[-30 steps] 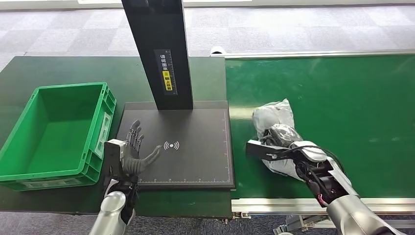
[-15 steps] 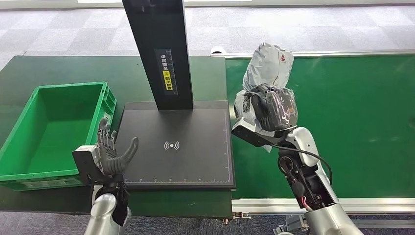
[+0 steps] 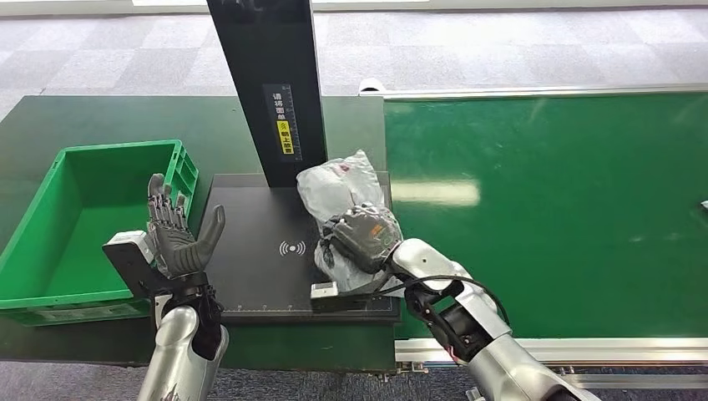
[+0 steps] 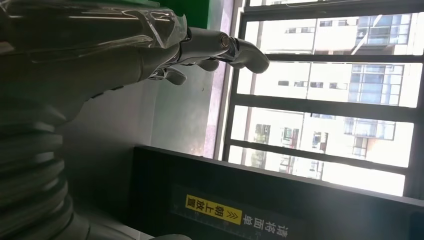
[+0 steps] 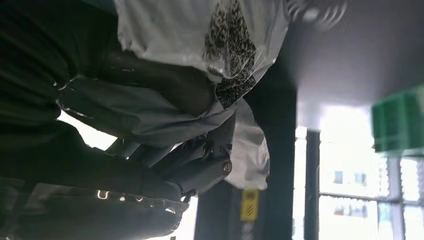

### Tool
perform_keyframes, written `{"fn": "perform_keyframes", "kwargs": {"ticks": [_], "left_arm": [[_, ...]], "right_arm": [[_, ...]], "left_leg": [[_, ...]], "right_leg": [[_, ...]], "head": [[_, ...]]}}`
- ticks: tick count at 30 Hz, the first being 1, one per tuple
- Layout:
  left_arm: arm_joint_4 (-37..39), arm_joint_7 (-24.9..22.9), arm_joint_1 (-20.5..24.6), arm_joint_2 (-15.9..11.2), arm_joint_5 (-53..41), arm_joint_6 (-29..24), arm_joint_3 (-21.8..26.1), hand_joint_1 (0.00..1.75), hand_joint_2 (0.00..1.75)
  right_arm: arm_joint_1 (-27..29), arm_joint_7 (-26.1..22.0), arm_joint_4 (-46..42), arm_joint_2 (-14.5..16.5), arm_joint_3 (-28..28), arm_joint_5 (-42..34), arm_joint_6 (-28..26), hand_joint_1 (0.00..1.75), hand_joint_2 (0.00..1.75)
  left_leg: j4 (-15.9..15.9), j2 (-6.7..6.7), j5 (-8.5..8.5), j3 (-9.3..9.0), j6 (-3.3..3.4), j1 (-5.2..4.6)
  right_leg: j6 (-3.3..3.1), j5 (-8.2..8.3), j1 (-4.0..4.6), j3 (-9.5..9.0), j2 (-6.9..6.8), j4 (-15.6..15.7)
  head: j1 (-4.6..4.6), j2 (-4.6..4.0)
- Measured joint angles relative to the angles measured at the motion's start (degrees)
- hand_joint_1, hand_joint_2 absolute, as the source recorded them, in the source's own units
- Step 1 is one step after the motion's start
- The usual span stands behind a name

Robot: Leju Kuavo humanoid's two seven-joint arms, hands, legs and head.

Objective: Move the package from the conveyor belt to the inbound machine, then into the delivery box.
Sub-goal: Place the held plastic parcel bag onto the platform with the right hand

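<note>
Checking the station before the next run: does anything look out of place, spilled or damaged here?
Nothing stands out. The right hand grips the crumpled grey package over the black scanner plate, beside its post. The left hand is raised with fingers spread, near the green delivery box, which has nothing in it.

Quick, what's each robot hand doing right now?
Left hand: open, fingers spread, holding nothing.
Right hand: holding the grey package over the black scanner plate.

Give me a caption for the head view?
Right hand holds the grey package over the black scanner plate; left hand open.
</note>
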State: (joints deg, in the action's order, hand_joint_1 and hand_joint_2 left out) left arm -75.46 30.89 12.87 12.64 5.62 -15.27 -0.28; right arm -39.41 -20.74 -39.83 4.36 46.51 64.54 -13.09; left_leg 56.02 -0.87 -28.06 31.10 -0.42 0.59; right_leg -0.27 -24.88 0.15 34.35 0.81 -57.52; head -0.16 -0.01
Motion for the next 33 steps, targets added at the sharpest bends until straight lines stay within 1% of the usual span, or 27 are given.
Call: {"fn": "perform_keyframes", "kwargs": {"ticks": [3, 5, 10, 13, 14, 16, 17, 18, 21, 24, 26, 29, 31, 33], "left_arm": [[0.0, 0.0, 0.3, -0.2, 0.7, 0.0, -0.1, 0.00, 1.75], [-0.1, -0.1, 0.4, -0.3, 1.2, 0.2, -0.1, 0.00, 1.75], [0.6, -0.8, 2.1, -0.6, 2.7, 1.6, -0.8, 0.00, 1.75], [1.5, -0.9, 3.1, -0.6, 3.2, 2.0, -1.4, 0.00, 1.75], [1.8, -0.9, 3.4, -0.6, 3.3, 2.1, -1.6, 0.00, 1.75], [2.2, -0.9, 3.9, -0.6, 3.3, 2.1, -2.0, 0.00, 1.75], [2.5, -1.1, 4.1, -0.6, 3.4, 2.2, -2.1, 0.00, 1.75], [2.8, -1.3, 4.4, -0.6, 3.4, 2.2, -2.3, 0.00, 1.75], [3.7, -2.1, 5.3, -0.7, 3.4, 2.4, -2.7, 0.00, 1.75], [4.4, -2.7, 5.9, -0.8, 3.4, 2.5, -2.8, 0.00, 1.75], [4.7, -3.1, 6.3, -0.8, 3.4, 2.5, -2.8, 0.00, 1.75], [5.1, -3.7, 6.8, -1.0, 3.4, 2.8, -2.8, 0.00, 1.75], [5.5, -4.0, 7.1, -1.0, 3.3, 3.1, -2.8, 0.00, 1.75], [5.7, -4.2, 7.3, -1.0, 3.1, 3.4, -2.8, 0.00, 1.75]], "right_arm": [[-1.9, -0.4, 4.8, 2.0, 3.9, 0.7, 3.5, 1.75, 1.75], [-3.0, -0.7, 7.0, 3.2, 6.2, 1.3, 4.4, 1.75, 1.75], [-4.0, -2.6, 10.5, 6.4, 11.4, 1.3, 4.3, 1.75, 1.75], [-4.1, -3.2, 11.3, 7.9, 13.1, -1.1, 2.0, 1.75, 1.75], [-4.1, -3.3, 11.5, 8.2, 13.3, -2.3, 0.8, 1.55, 1.75], [-4.1, -3.5, 11.8, 8.8, 13.3, -5.0, -0.5, 0.68, 1.75], [-4.2, -3.3, 12.0, 9.1, 13.1, -6.6, -0.1, 0.24, 1.75], [-4.3, -2.5, 12.3, 9.4, 12.8, -8.5, 1.1, 0.00, 1.75], [-4.7, 1.9, 13.4, 10.2, 11.0, -13.5, 6.2, 0.00, 1.75], [-5.1, 4.6, 14.5, 10.6, 8.9, -16.6, 8.8, 0.00, 1.75], [-5.3, 4.6, 15.0, 10.7, 7.1, -19.5, 11.0, 0.00, 1.75], [-5.3, 2.6, 15.4, 10.7, 3.7, -24.4, 17.2, 0.00, 1.75], [-5.2, 1.9, 15.7, 10.7, 2.1, -26.0, 20.7, 0.00, 1.75], [-5.1, 1.3, 15.8, 10.7, 1.0, -26.8, 22.3, 0.00, 1.75]], "left_leg": [[0.0, 0.01, 0.00, 0.00, 0.00, -0.01], [0.0, 0.02, -0.01, 0.00, 0.00, -0.02], [0.0, 0.02, -0.01, -0.01, 0.01, -0.02], [0.0, 0.02, -0.01, -0.03, 0.00, -0.01], [0.0, 0.02, -0.01, -0.03, 0.00, -0.01], [0.0, 0.02, 0.00, -0.03, 0.00, -0.01], [0.0, 0.02, 0.00, -0.03, 0.00, -0.01], [0.0, 0.02, 0.00, -0.03, 0.00, -0.01], [0.0, 0.02, 0.00, -0.02, 0.00, -0.02], [0.0, 0.01, 0.00, -0.03, 0.00, -0.02], [0.0, 0.01, 0.00, -0.03, 0.00, -0.03], [0.0, 0.01, 0.00, -0.03, 0.00, -0.03], [0.0, 0.01, -0.01, -0.03, 0.00, -0.02], [0.0, 0.01, -0.01, -0.03, 0.00, -0.02]], "right_leg": [[0.00, 0.00, -0.01, 0.00, 0.00, 0.0], [0.01, -0.01, -0.02, 0.01, 0.00, 0.0], [0.00, 0.00, -0.02, 0.01, 0.01, 0.0], [0.00, 0.00, -0.01, 0.02, 0.02, 0.0], [0.00, 0.00, -0.01, 0.02, 0.02, 0.0], [0.00, 0.00, -0.01, 0.02, 0.02, 0.0], [0.00, 0.00, -0.01, 0.02, 0.02, 0.0], [0.00, 0.00, -0.01, 0.02, 0.02, 0.0], [0.00, 0.00, -0.01, 0.01, 0.01, 0.0], [0.00, 0.00, -0.02, 0.00, 0.01, 0.0], [0.00, 0.00, -0.02, 0.01, 0.01, 0.0], [0.00, 0.00, -0.02, 0.01, 0.01, 0.0], [0.00, 0.00, -0.02, 0.02, 0.01, 0.0], [0.00, 0.00, -0.02, 0.02, 0.02, 0.0]], "head": [[0.02, 0.00], [0.03, 0.00], [0.03, 0.01], [0.02, 0.01], [0.02, 0.01], [0.02, 0.01], [0.02, 0.01], [0.02, 0.01], [0.03, 0.01], [0.03, 0.01], [0.03, 0.01], [0.03, 0.01], [0.03, 0.01], [0.02, 0.01]]}}
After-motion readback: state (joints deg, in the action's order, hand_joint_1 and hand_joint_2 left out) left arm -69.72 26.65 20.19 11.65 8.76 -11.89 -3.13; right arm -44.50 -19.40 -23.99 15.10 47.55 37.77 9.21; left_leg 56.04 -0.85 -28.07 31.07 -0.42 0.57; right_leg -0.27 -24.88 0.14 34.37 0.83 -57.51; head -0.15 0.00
